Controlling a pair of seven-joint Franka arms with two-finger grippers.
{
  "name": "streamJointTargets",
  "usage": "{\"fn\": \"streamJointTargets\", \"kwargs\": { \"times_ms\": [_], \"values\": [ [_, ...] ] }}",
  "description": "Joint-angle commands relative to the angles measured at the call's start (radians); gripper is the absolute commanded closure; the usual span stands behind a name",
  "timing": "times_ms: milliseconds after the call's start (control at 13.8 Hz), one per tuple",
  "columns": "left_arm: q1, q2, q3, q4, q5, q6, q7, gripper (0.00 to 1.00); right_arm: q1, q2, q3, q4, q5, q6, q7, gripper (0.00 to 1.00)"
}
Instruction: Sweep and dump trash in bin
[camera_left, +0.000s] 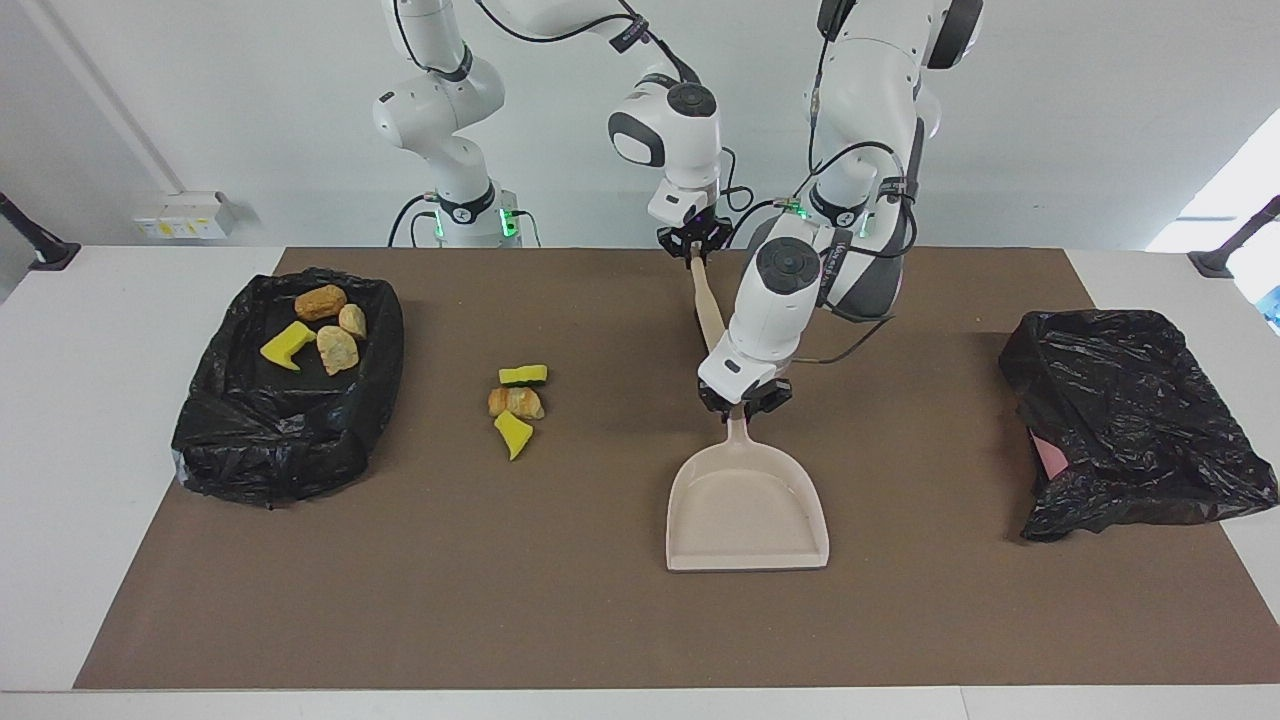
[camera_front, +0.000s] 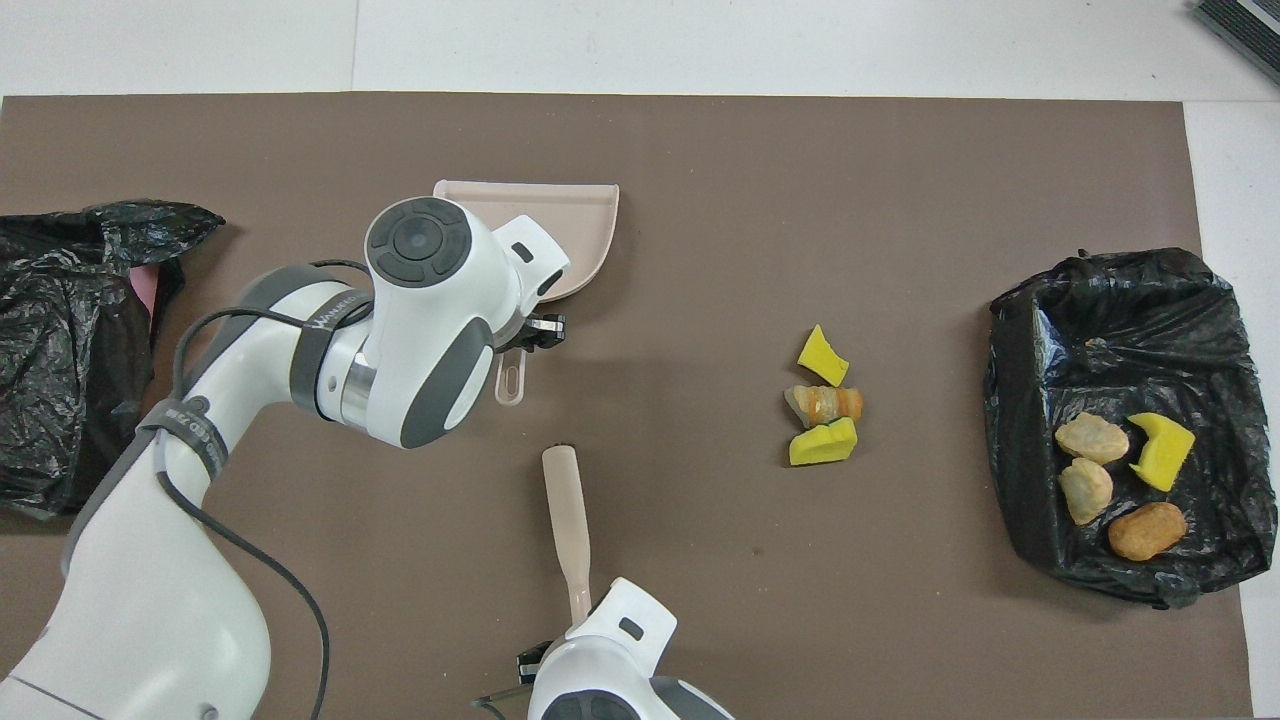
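The beige dustpan (camera_left: 745, 510) lies on the brown mat (camera_left: 600, 620) near the middle. My left gripper (camera_left: 742, 404) (camera_front: 522, 340) is shut on its handle (camera_front: 510, 375). My right gripper (camera_left: 697, 243) is shut on the top of the beige brush (camera_left: 707, 310) (camera_front: 567, 510), which slants down beside the dustpan handle; its bristles are hidden by the left hand. Three pieces of trash (camera_left: 517, 400) (camera_front: 825, 405), two yellow and one golden-brown, sit together on the mat toward the right arm's end. The black-lined bin (camera_left: 290, 440) (camera_front: 1120, 300) at that end holds several more pieces (camera_left: 325, 325).
A crumpled black bag (camera_left: 1130, 420) (camera_front: 60, 330) over something pink lies at the left arm's end of the mat. White table (camera_left: 60, 450) surrounds the mat on all sides.
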Motion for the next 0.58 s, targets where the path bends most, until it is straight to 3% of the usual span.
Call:
{"fn": "streamJointTargets", "kwargs": {
  "times_ms": [0, 361, 505],
  "values": [
    [0.061, -0.039, -0.001, 0.004, -0.003, -0.049, 0.149, 1.00, -0.070, -0.109, 0.005, -0.012, -0.011, -0.122, -0.094, 1.00],
    [0.179, -0.098, -0.001, -0.001, -0.003, -0.132, 0.586, 1.00, -0.274, -0.241, 0.004, -0.009, -0.011, -0.290, -0.258, 1.00],
    [0.222, -0.111, -0.001, -0.001, -0.003, -0.166, 0.776, 1.00, -0.378, -0.253, 0.002, -0.006, -0.013, -0.315, -0.280, 1.00]
  ]
}}
